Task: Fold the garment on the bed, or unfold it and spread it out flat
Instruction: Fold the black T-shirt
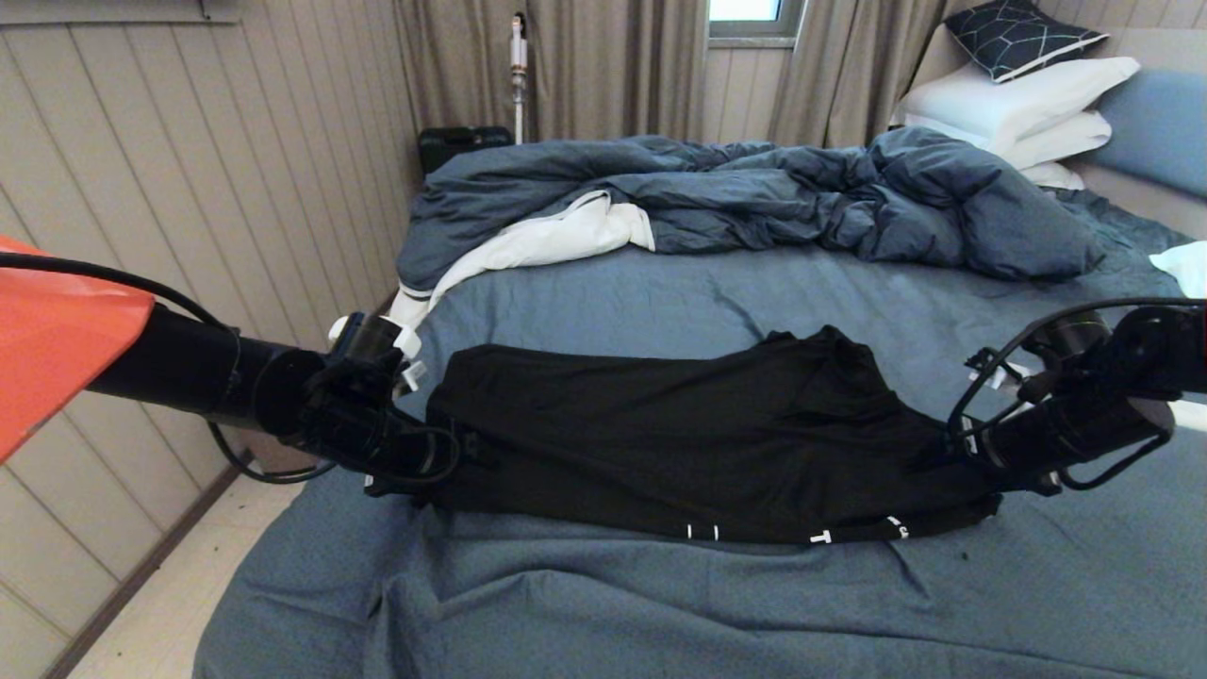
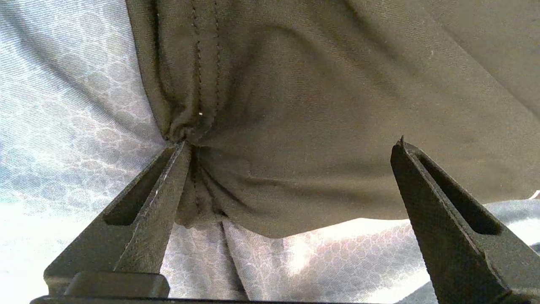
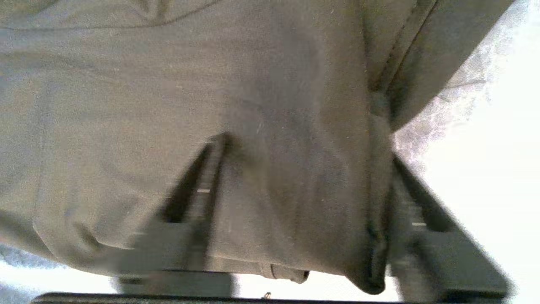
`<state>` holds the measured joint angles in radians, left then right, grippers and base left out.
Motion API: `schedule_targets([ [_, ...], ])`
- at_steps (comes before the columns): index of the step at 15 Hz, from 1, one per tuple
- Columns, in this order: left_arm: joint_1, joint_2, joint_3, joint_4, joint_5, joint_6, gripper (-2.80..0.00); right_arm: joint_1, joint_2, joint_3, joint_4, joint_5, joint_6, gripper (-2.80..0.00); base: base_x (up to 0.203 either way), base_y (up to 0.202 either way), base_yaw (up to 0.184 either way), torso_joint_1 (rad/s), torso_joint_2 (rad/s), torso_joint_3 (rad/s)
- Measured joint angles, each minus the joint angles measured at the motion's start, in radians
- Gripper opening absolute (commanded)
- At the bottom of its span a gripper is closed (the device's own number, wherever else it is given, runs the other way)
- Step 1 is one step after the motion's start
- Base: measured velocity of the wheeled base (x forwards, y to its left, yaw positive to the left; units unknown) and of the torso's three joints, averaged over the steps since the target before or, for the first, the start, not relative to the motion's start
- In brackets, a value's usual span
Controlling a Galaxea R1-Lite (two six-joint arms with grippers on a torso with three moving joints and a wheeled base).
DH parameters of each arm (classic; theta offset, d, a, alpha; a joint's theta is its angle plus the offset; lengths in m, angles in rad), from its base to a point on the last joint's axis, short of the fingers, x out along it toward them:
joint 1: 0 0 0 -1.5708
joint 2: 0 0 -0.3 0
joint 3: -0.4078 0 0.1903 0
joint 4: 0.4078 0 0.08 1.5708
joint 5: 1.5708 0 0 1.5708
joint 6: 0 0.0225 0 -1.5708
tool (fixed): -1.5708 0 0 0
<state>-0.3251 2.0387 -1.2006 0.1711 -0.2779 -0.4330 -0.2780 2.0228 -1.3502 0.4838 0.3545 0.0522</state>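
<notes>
Only white lettering fragments legible along the near folded edge of the black garment: two short upright strokes at about 6 o'clock on it, a lone "T" toward 5 o'clock, another small mark beyond, unreadable. No complete word visible.

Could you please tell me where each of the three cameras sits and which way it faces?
Head view: on the robot's head, looking forward and down over the bed; both arms show, left pincer, right pincer.
Left wrist view: behind the open left pincer, facing the T-shirt's stitched edge.
Right wrist view: behind the right pincer, facing black cloth between its fingers.
Shared: all three show the black T-shirt on the blue sheet.
</notes>
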Motion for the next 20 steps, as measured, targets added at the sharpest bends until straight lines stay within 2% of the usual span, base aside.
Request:
schedule_targets([
  [7, -0.005, 0.007, -0.003, -0.002, -0.003, 0.0, 0.0, -0.002, -0.004, -0.002, 0.0, 0.001, -0.006, -2.8, 0.0, 0.0, 0.0, 0.0, 0.0, 0.0],
  [8, -0.009, 0.01, -0.005, -0.002, -0.003, -0.001, -2.8, -0.003, -0.004, -0.003, 0.0, 0.001, -0.006, -2.8, 0.0, 0.0, 0.0, 0.0, 0.0, 0.0],
  [15, -0.013, 0.015, -0.01, -0.002, -0.002, -0.021, -2.8, -0.004, -0.005, -0.004, 0.0, 0.0, -0.006, -2.8, 0.0, 0.0, 0.0, 0.0, 0.0, 0.0],
  [20, -0.014, -0.021, -0.002, 0.006, 0.01, -0.007, -2.8, -0.003, -0.016, -0.005, 0.004, 0.0, -0.001, -2.8, 0.0, 0.0, 0.0, 0.0, 0.0, 0.0],
])
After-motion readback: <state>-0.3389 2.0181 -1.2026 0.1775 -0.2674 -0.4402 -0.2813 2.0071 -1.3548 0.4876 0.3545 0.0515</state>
